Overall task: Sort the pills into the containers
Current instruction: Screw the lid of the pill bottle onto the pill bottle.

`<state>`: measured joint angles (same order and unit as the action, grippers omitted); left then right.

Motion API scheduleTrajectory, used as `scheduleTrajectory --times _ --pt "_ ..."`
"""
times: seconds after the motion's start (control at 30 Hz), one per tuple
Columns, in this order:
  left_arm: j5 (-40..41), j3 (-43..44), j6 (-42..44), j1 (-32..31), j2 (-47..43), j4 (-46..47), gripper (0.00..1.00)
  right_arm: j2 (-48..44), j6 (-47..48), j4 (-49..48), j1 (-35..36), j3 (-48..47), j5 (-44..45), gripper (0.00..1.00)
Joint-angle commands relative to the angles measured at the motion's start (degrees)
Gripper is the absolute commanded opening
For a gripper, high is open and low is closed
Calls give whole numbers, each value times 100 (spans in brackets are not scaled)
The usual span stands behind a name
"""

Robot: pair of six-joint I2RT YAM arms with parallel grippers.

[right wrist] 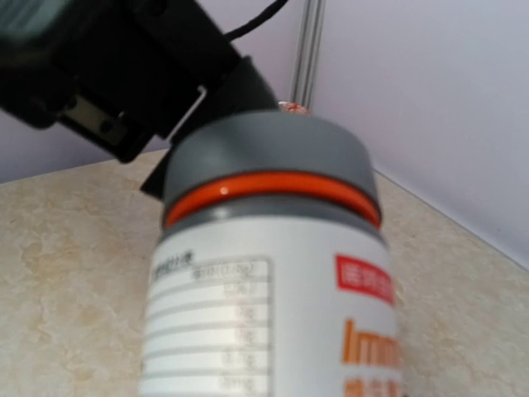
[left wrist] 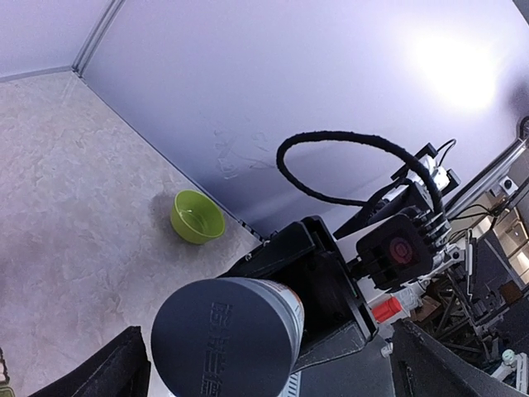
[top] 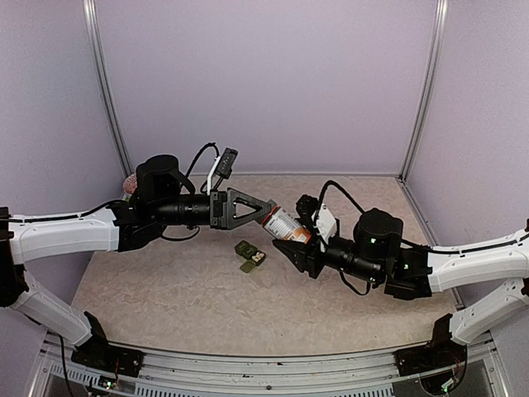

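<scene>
A white pill bottle (top: 285, 225) with a grey cap and an orange ring hangs tilted above the table, its body in my right gripper (top: 299, 241), which is shut on it. The bottle (right wrist: 273, 314) fills the right wrist view and hides that gripper's fingers. My left gripper (top: 269, 212) is open, with one finger on each side of the grey cap (left wrist: 219, 339). The containers (top: 250, 255), a small dark green strip, lie on the table just below the bottle. Some pale pills show in them.
A lime-green bowl (left wrist: 197, 217) stands on the table near the wall. The right arm's black wrist and cable (left wrist: 364, 248) sit right behind the bottle. Purple walls close in the table on three sides.
</scene>
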<state>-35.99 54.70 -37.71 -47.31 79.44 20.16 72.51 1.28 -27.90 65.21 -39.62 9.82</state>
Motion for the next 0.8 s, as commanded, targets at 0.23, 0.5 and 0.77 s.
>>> scheduleTrajectory --times 0.23,0.5,0.77 --pt "-77 -29 -105 11 137 333 99 325 41 -255 -17 -392 432 6" --pt "-23 -71 -61 24 44 384 99 903 101 7 99 -704 246 5" --pt "100 -91 34 45 -92 330 99 1418 94 238 268 -963 55 4"
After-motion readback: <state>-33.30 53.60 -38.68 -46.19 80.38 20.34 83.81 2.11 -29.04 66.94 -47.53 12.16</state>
